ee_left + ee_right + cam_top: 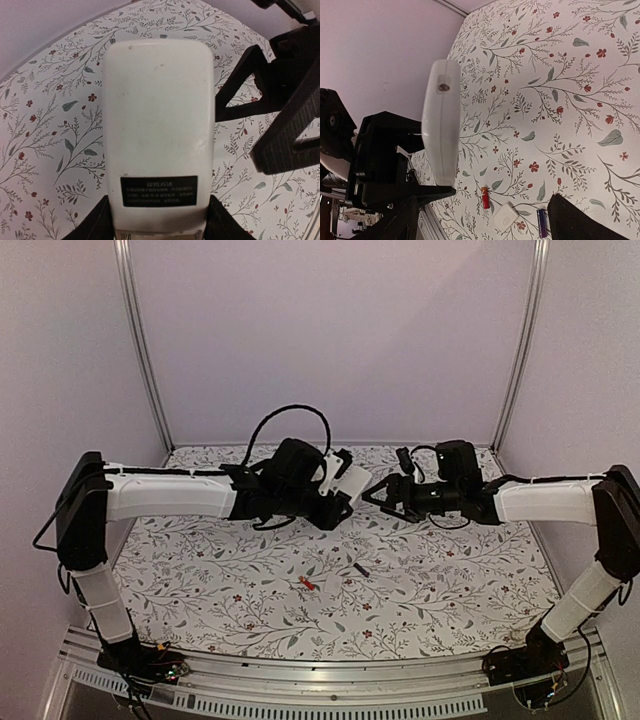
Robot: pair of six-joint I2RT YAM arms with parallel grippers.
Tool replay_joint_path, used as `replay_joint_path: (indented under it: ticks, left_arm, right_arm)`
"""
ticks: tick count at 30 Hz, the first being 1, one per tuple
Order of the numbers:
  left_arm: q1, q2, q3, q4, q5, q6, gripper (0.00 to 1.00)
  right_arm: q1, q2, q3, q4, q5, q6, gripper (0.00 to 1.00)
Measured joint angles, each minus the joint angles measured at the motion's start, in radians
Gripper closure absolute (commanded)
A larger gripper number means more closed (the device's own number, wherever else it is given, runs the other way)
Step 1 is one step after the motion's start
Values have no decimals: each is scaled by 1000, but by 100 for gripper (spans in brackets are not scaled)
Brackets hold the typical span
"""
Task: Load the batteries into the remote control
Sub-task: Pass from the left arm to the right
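Note:
My left gripper (338, 496) is shut on the remote control (353, 481) and holds it in the air above the table's middle. In the left wrist view its plain white back (157, 115) with a black label faces the camera, and my left gripper (159, 222) clamps its near end. My right gripper (378, 494) is open and empty, just right of the remote. In the right wrist view the remote (441, 120) is edge-on, beyond my right gripper (502, 197). A red battery (306, 584) (485, 197) and a dark purple-looking battery (361, 569) (542, 223) lie on the table.
A small white square cover piece (506, 216) lies between the two batteries. The floral tablecloth (220, 580) covers the table. Pale walls with metal posts (140, 340) enclose the back and sides. A metal rail (330, 675) runs along the near edge.

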Motion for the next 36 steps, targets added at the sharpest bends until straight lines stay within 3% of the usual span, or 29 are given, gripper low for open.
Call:
replay_joint_path:
  ticks: [10, 18, 26, 33, 36]
  left_arm:
    - [-61, 0, -45, 85, -19, -26, 65]
    - [-85, -1, -51, 89, -47, 67, 67]
    - [-85, -50, -105, 88, -52, 231, 69]
    - [-85, -92, -160, 88, -32, 377, 70]
    - [-85, -97, -164, 88, -22, 410, 70]
  right_arm:
    - [16, 71, 50, 110, -25, 93, 40]
    - [16, 105, 63, 149, -79, 150, 61]
    - [16, 105, 63, 170, -171, 180, 66]
    - [16, 113, 63, 168, -256, 187, 76]
    - [16, 120, 63, 163, -279, 183, 75]
